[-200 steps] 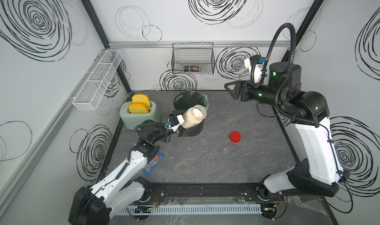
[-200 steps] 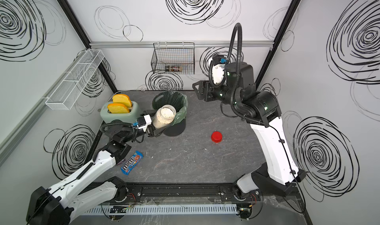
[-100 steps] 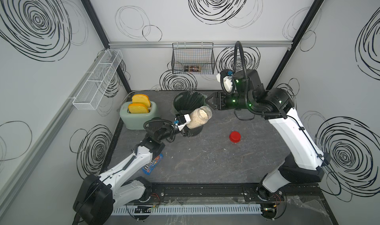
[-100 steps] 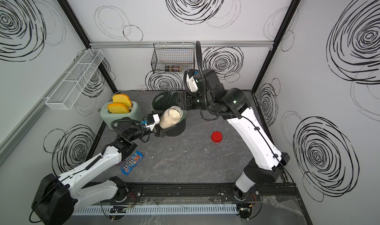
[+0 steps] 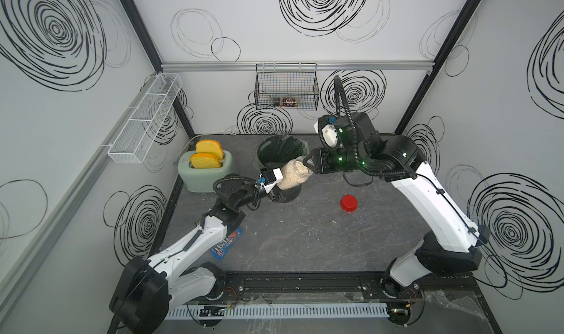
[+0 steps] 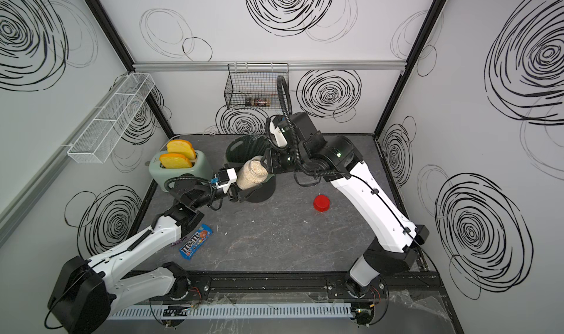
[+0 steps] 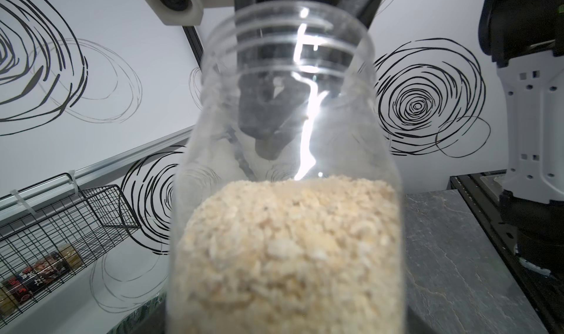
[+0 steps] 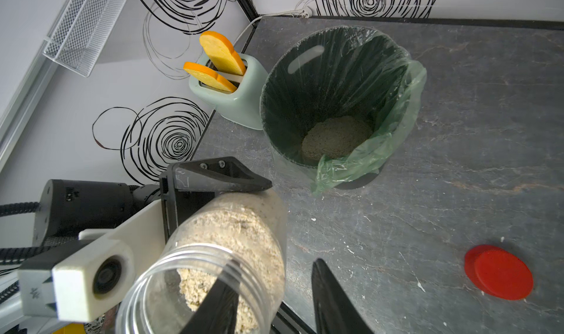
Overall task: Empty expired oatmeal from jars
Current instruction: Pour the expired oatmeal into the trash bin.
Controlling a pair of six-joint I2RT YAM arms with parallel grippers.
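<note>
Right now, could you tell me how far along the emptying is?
Done: the red lid lies on the table; some oatmeal sits in the bin. In hand: the left gripper holds the open jar, right gripper at its mouth. Left: jar mostly full.

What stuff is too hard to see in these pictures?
Labels on the little bottles in the wire basket: too small in both top views, blurry in the left wrist view.
Candy packet: partly under the left arm in a top view.
Jar: base cut off by the left wrist picture's edge.
</note>
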